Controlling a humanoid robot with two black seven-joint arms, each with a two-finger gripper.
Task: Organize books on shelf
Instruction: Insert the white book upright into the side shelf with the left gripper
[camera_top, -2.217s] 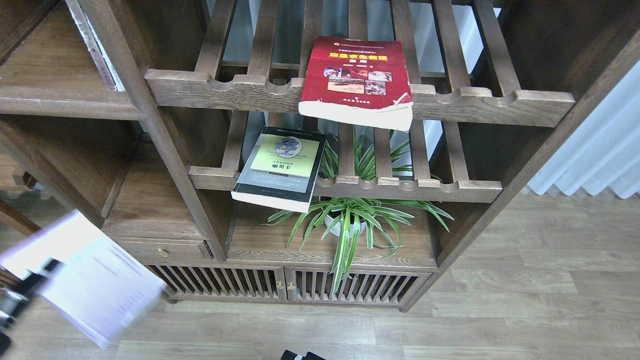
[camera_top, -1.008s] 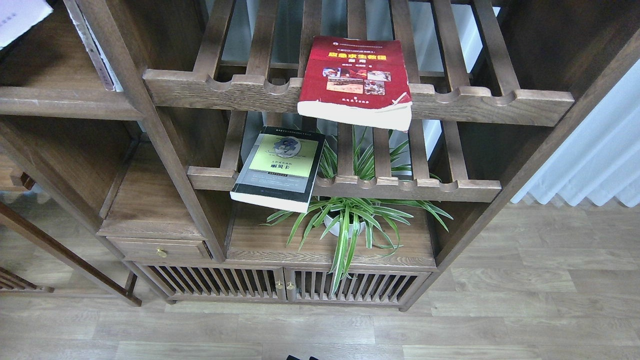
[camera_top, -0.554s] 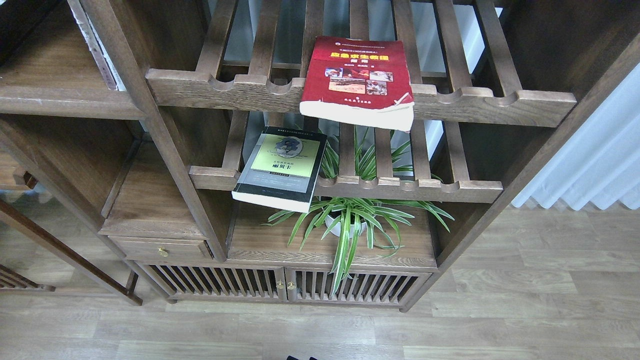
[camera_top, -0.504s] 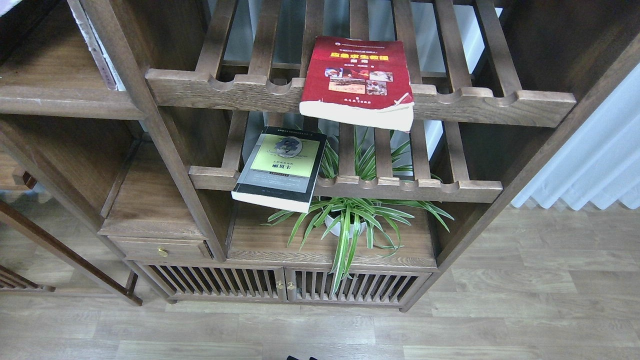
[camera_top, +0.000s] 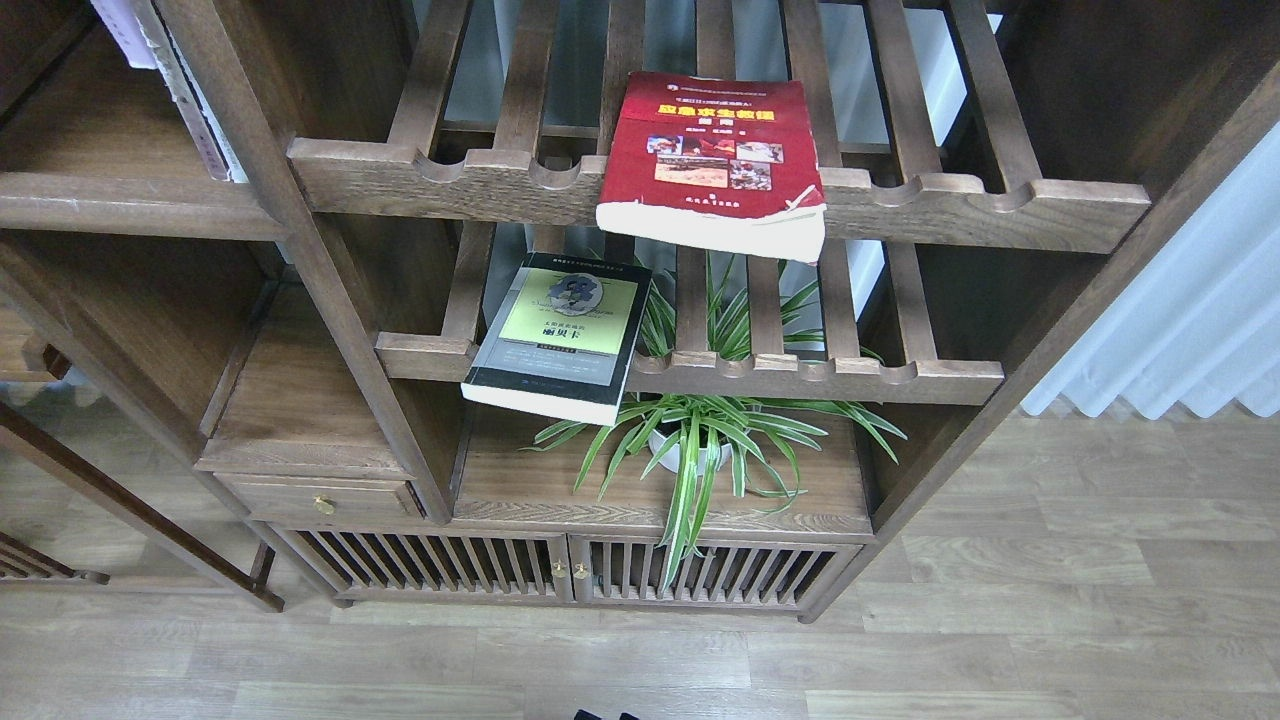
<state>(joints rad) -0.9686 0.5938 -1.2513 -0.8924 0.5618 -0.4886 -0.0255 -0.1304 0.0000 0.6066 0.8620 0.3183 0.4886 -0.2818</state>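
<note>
Neither tool is in the frame, so I cannot tell their state. The red book lies flat at upper centre, the black-edged book below it; both overhang slatted racks. The flat shelf is at upper left.

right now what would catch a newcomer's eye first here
The red book lies flat on the upper slatted rack, its front edge overhanging the rail. Below it, the black-edged book juts off the lower rack, beside a striped green plant in a white pot.
</note>
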